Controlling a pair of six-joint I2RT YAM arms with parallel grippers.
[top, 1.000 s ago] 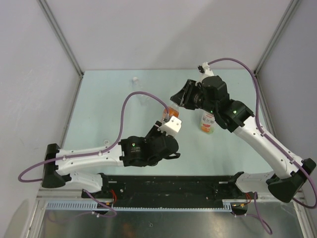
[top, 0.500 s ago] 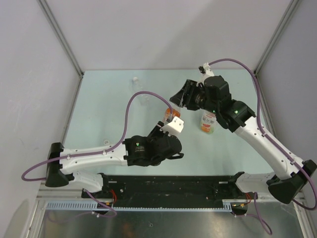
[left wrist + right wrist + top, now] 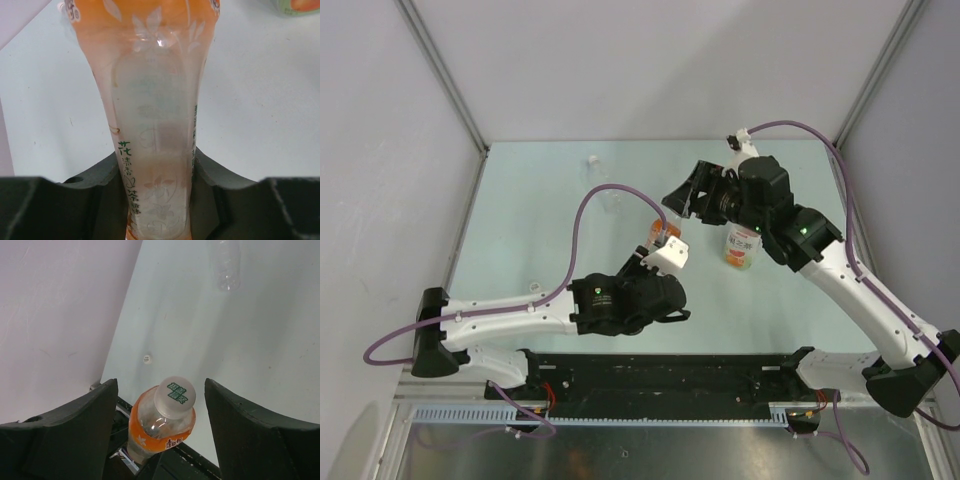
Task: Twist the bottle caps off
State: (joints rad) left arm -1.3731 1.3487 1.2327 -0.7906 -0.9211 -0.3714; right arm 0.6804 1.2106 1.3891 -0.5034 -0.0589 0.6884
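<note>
Orange bottle (image 3: 160, 432), base hidden in left claw (image 3: 159, 200)

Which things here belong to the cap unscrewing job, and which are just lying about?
Job: orange bottle and its white cap, gripped by the left fingers; labelled bottle; clear bottle; small loose white cap.
Lying about: purple cables; metal rail.
</note>
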